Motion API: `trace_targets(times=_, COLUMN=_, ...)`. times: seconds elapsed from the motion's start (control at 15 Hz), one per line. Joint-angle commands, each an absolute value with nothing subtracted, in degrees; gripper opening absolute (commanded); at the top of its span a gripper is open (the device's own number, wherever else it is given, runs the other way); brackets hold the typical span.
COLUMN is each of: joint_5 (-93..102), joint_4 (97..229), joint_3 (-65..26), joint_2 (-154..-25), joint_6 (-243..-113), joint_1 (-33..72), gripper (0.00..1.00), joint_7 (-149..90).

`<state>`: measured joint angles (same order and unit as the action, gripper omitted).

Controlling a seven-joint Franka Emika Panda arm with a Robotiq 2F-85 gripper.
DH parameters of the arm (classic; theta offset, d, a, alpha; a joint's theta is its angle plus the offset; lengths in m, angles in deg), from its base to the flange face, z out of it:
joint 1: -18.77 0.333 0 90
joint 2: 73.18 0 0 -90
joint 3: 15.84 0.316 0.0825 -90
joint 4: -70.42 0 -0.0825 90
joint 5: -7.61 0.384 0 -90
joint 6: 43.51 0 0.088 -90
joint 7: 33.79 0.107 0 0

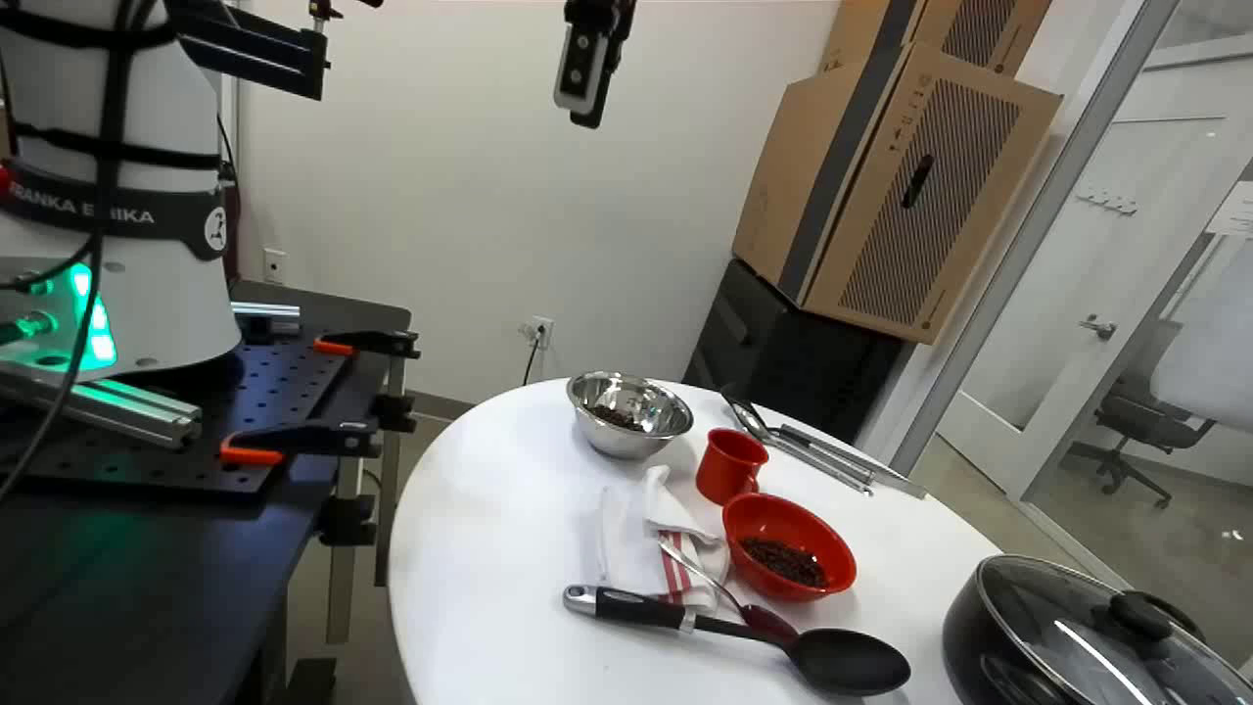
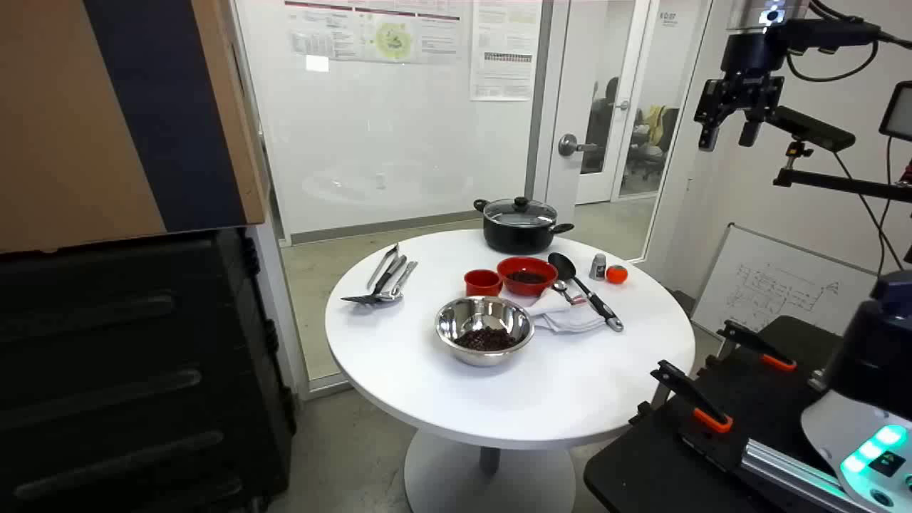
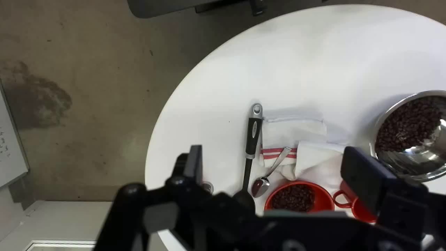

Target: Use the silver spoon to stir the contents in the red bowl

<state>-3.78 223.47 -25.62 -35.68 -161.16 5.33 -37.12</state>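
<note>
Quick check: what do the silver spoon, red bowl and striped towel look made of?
Silver spoon: polished metal, likely stainless steel; silvery shine, red apparently mirrored in its head.
Red bowl: smooth, glossy red; hard plastic or enamelled metal, can't tell.
Striped towel: matte fabric, probably cotton; soft folds.

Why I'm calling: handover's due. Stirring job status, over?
Tool open, empty. Silver spoon lying partly over towel, beside red bowl. Black spoon alongside, possibly obstructing.

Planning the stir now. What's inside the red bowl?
Loose dark beans lie in the bottom of the red bowl, with its wall bare above them. Whatever is beneath the beans is covered. The silver spoon is outside, its handle over the striped towel.
</note>
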Motion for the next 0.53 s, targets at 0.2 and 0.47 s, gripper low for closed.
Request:
trace_targets(times=0.2, joint_5=-3.7, joint_4=222.8, joint_3=-25.6, joint_2=-36.5, joint_6=-160.8, joint_1=5.2, gripper=1.00, joint_7=-36.4)
trace_targets(times=0.47, joint_5=-3.8, joint_4=221.5, joint_3=-25.6, joint_2=-39.2, joint_6=-163.4, joint_1=4.2, gripper=1.00, joint_7=-33.3)
